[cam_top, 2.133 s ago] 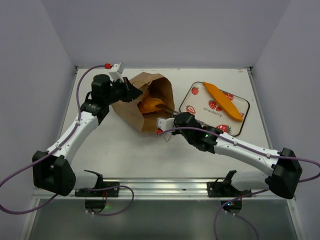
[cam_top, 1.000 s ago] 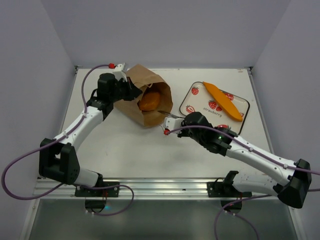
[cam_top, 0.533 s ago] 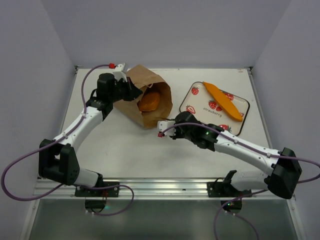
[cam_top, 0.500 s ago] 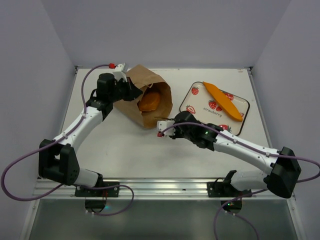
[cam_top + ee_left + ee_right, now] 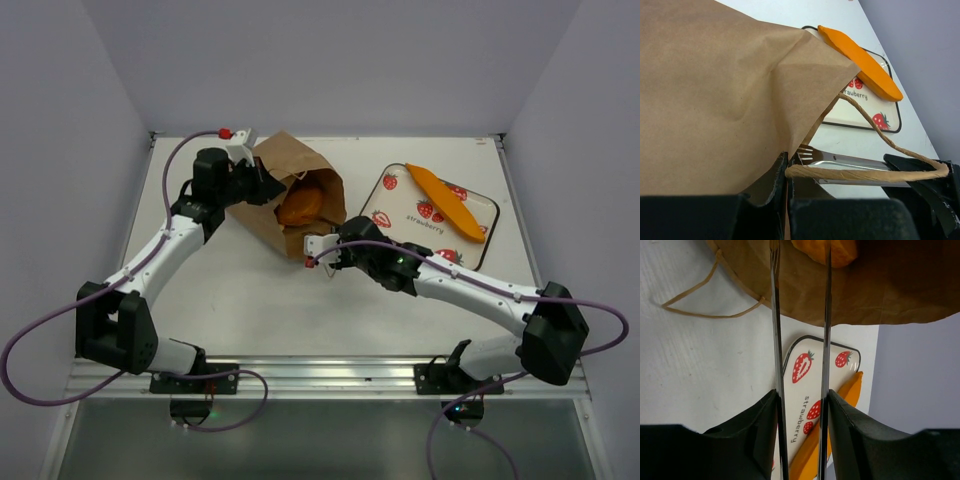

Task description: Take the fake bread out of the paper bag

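White table (image 5: 250, 300), paper bag (image 5: 268, 218) at eleven o'clock.
Your left gripper (image 5: 258, 190) pinches its rim; your right gripper (image 5: 801, 250), narrowly parted, points at fake bread (image 5: 300, 203) inside.

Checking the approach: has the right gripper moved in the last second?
Yes. In the top view the right gripper has shifted left, away from the strawberry tray, toward the paper bag mouth.

**Blind spots**
Part of the fake bread (image 5: 300, 203) hides behind the paper bag (image 5: 262, 216) wall. Right wrist view crops it at the top edge. Left wrist: bag covers part of the tray (image 5: 845, 114).
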